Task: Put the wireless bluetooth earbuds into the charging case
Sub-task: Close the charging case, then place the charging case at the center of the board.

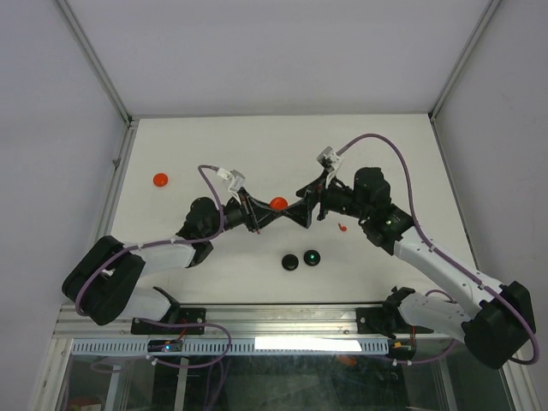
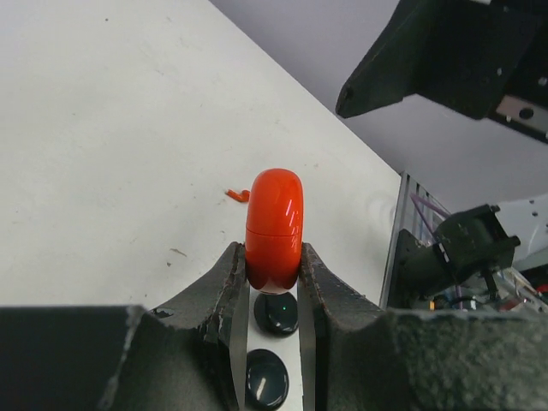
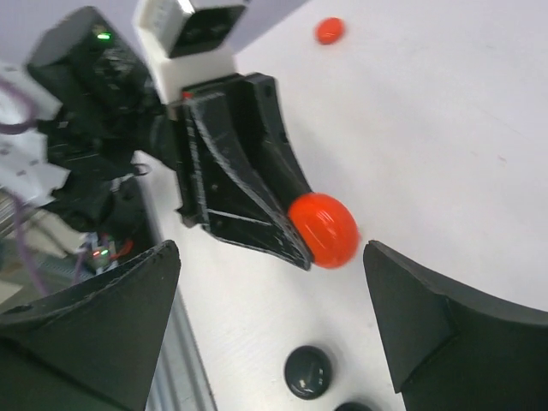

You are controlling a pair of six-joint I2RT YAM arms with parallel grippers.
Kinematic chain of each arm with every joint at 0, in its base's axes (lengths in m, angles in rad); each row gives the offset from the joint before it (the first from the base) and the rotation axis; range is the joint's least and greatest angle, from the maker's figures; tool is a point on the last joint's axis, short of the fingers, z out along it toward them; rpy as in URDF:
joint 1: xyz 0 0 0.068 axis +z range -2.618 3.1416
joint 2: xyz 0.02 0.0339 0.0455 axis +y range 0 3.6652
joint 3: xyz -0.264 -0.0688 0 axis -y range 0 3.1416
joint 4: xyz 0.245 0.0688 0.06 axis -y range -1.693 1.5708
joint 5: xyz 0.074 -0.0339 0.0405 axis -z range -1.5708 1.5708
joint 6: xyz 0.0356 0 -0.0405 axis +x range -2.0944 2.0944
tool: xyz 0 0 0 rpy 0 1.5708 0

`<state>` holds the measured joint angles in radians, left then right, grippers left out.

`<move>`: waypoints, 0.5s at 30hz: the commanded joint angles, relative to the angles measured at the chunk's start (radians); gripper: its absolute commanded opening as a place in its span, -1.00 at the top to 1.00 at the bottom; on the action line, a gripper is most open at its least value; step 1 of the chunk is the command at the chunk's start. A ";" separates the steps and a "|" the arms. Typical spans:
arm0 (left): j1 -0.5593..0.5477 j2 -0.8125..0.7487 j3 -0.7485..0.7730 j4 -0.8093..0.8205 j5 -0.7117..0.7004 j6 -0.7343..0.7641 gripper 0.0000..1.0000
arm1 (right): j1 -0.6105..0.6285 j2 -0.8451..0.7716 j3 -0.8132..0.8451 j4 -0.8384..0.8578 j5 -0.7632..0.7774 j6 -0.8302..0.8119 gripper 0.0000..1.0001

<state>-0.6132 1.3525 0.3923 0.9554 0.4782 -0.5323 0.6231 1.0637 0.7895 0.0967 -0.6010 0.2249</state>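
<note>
A red round charging case hangs above the table's middle, closed, its seam showing, with my left gripper shut on its lower part. My right gripper faces it from the right, open, its two fingers spread wide on either side of the case without touching it. One tiny red earbud lies on the white table below the right wrist, seen beyond the case in the left wrist view. Another lies on the table, peeking out from under my left gripper.
Two black round cases lie near the front middle; one shows a green light. A red disc lies at the far left. The table is bounded by a metal frame and a front rail.
</note>
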 commanded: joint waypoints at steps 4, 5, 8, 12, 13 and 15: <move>0.010 0.116 0.163 -0.204 -0.116 -0.137 1.00 | -0.006 -0.039 -0.065 -0.080 0.375 -0.021 -0.83; 0.010 0.143 0.199 -0.253 -0.116 -0.141 0.97 | -0.006 -0.046 -0.080 -0.070 0.403 -0.022 -0.83; 0.010 0.235 0.298 -0.358 -0.084 -0.166 0.88 | -0.006 -0.074 -0.133 -0.025 0.479 -0.027 -0.83; 0.010 0.354 0.369 -0.372 -0.068 -0.222 0.81 | -0.006 -0.108 -0.195 0.025 0.535 -0.033 -0.84; 0.010 0.378 0.382 -0.375 -0.076 -0.231 0.78 | -0.006 -0.114 -0.206 0.031 0.543 -0.036 -0.84; 0.011 0.429 0.422 -0.399 -0.087 -0.243 0.67 | -0.008 -0.126 -0.221 0.032 0.559 -0.040 -0.84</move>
<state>-0.6132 1.7199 0.7383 0.6006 0.3973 -0.7116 0.6209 0.9821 0.5846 0.0387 -0.1318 0.2089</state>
